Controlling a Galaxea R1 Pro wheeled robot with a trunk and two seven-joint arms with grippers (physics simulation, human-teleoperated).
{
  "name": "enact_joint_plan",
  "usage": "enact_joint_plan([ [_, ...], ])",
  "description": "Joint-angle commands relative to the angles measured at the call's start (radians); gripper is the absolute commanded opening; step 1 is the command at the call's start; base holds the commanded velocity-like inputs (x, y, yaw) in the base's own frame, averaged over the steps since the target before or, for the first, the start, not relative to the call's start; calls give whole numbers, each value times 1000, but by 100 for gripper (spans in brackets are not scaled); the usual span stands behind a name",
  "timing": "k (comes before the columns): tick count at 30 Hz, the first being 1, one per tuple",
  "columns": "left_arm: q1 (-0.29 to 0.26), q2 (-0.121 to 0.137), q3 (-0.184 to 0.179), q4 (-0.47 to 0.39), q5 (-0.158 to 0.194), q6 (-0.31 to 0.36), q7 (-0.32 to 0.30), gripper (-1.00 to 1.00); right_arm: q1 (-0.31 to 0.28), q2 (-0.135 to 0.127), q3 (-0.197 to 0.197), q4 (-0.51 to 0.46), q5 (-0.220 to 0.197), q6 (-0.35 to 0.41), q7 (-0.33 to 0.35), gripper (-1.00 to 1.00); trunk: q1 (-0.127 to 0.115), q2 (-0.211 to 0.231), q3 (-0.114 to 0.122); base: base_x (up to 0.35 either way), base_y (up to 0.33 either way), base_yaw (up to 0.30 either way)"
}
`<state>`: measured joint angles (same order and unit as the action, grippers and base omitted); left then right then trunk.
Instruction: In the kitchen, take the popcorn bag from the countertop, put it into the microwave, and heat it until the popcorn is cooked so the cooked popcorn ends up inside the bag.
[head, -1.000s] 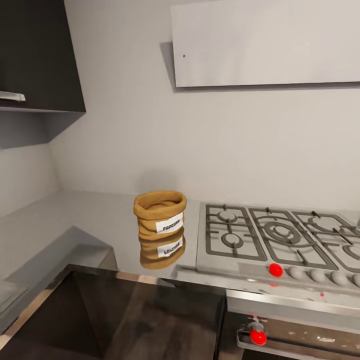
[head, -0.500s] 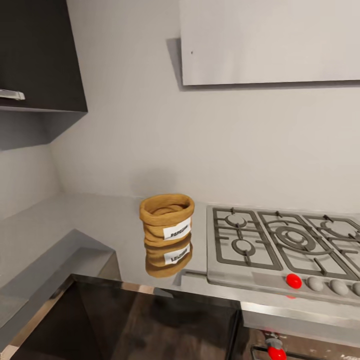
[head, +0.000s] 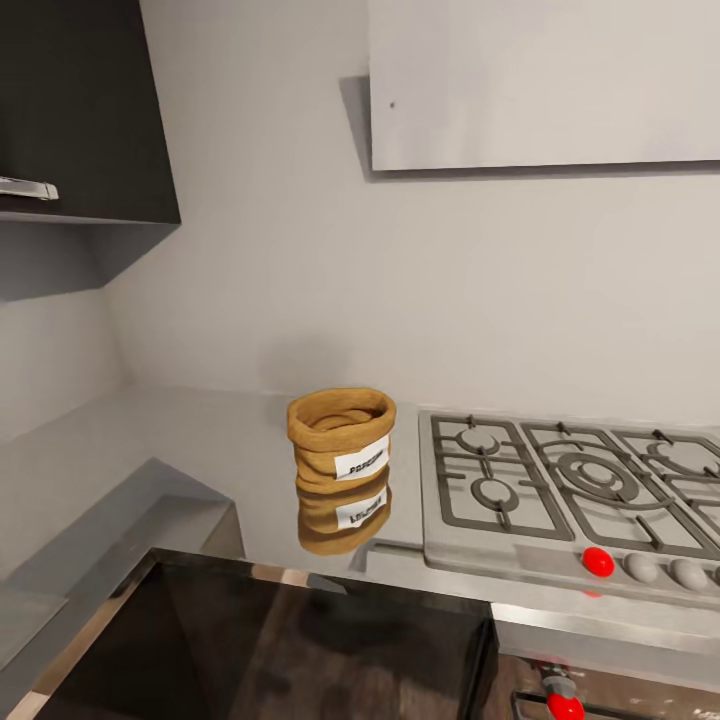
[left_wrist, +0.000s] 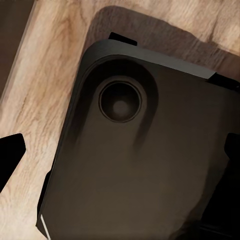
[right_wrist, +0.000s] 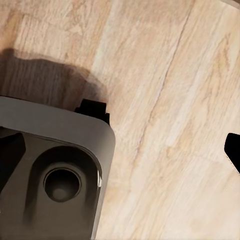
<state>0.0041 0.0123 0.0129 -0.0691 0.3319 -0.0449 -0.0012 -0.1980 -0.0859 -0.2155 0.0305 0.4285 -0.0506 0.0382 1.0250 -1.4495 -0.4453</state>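
head view has slid a little against half a second and a second ago: whole scene shifted together, bag and hob keeping their spacing, so the camera moved, not the things. oven front at the lower edge is mostly out of frame now. reads as the robot on approach, closing on the worktop.

popcorn bag (head: 341, 440) stands upright on the glossy grey worktop (head: 190, 440), mouth open, white label facing forward-right, mirrored in the slab beneath it. it sits just beside the left edge of the steel gas hob (head: 575, 490), apart from it. red knob (head: 598, 562) on the hob front. dark wall cabinet (head: 80, 110) upper left.

both wrist views look down at the wooden floor (right_wrist: 175, 100) and the robot's dark base (left_wrist: 145, 165); arms judged hanging low. left claw (left_wrist: 120, 155): dark fingertips at opposite frame edges, spread wide, empty. right claw (right_wrist: 120, 150): same, wide and empty.

judgement: pick not yet begun; microwave yet to be found.
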Motion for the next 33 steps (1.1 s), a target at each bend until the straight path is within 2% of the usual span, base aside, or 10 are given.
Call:
enact_joint_plan([
  [1,-2,0,1,0,6,-1,0,100,-1,1,-7,2,11,-11,0,100,0,0,-1,0,0,0],
  [6,-2,0,1,-1,6,-1,0,100,-1,1,-7,2,10,-11,2,100,0,0,-1,0,0,0],
  [33,-2,0,2,-1,7,-1,0,100,-1,-1,-6,2,10,-12,3,100,-104,189,84,0,0,0],
])
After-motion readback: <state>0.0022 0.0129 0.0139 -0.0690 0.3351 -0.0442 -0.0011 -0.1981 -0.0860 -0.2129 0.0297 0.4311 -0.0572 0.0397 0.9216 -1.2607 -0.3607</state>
